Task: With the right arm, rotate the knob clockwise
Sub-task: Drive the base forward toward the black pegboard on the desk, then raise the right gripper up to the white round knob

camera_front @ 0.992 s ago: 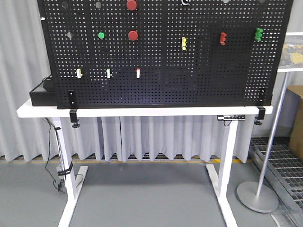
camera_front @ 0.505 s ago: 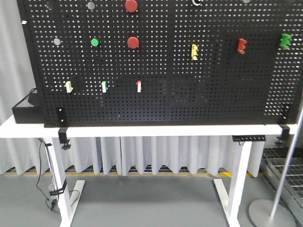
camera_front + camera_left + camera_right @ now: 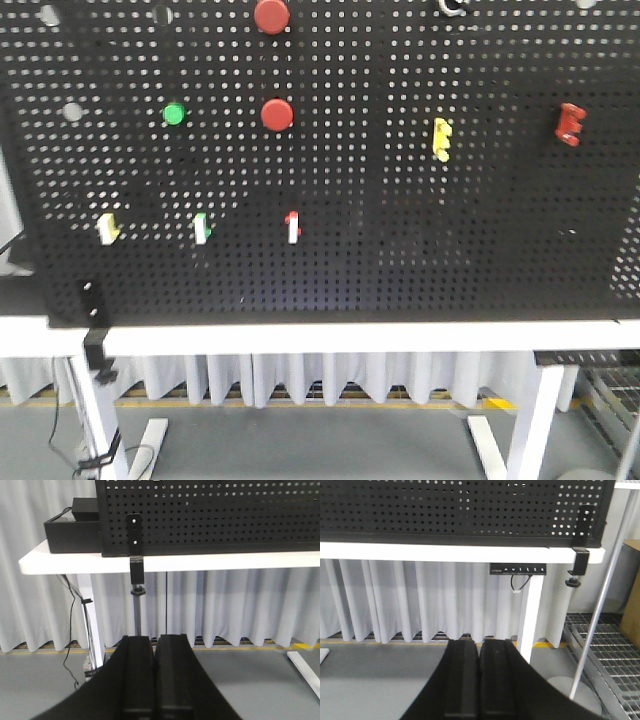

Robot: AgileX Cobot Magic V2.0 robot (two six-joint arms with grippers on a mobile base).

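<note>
The knob point(image 3: 452, 6), a small round fitting with a dark centre and a whitish ring rim, is cut off by the top edge of the front view, high on the black pegboard point(image 3: 400, 260). Neither arm appears in the front view. In the left wrist view my left gripper point(image 3: 155, 638) is shut and empty, pointing at the space under the white table point(image 3: 225, 560). My right gripper point(image 3: 479, 641) is likewise shut and empty, low in front of the table's right leg point(image 3: 532, 615). Both sit well below the board.
On the board are a green button point(image 3: 174, 114), two red push-buttons point(image 3: 277, 114), a yellow handle point(image 3: 441, 139), a red handle point(image 3: 568, 124) and three small toggles point(image 3: 293, 226). A clamp point(image 3: 579, 555) grips the table's right corner. A slanted metal pole point(image 3: 600, 615) stands to the right.
The front view has closed in on the pegboard: the board fills much more of the frame, its fittings have spread outward, and the green handle at right has left the view.
</note>
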